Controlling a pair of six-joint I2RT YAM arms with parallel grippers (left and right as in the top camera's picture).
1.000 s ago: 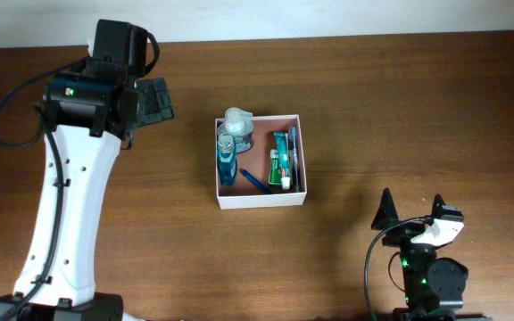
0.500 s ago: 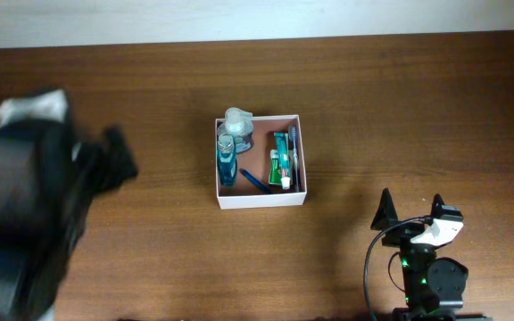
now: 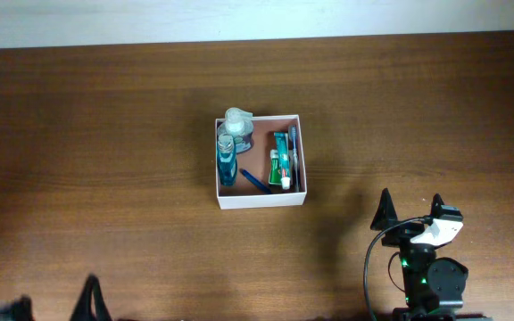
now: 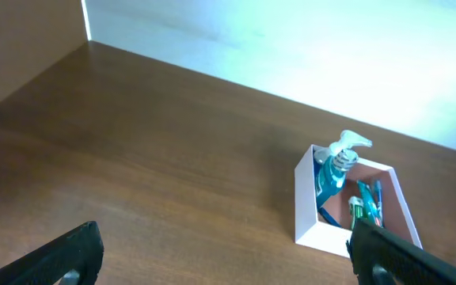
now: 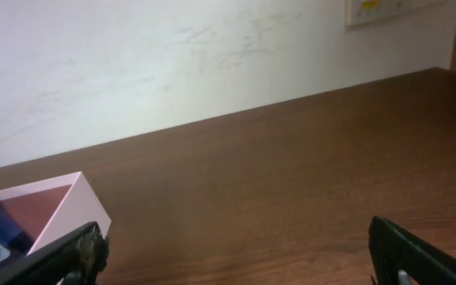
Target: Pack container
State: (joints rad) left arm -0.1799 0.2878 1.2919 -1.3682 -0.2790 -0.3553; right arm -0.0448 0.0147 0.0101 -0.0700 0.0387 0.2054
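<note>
The container [image 3: 261,199] sits mid-table, a white square box with a reddish-brown inside. In it stand a blue bottle [image 3: 227,160] and a clear pump bottle [image 3: 237,125], and a green tube [image 3: 281,159] and a blue pen [image 3: 253,180] lie beside them. My left gripper [image 3: 52,308] is at the front left edge, blurred and open, far from the box. In the left wrist view the container [image 4: 307,214] lies ahead to the right of my open left gripper [image 4: 232,265]. My right gripper [image 3: 411,214] rests open at the front right. In the right wrist view my right gripper [image 5: 240,265] is empty.
Bare brown tabletop [image 3: 114,134] surrounds the box on all sides. A pale wall [image 5: 172,55] rises behind the far table edge. The right arm's base [image 3: 426,281] stands at the front right.
The left arm has swung from the far left of the table back to the front left edge, mostly out of the overhead view. The right arm and the box are unmoved.
</note>
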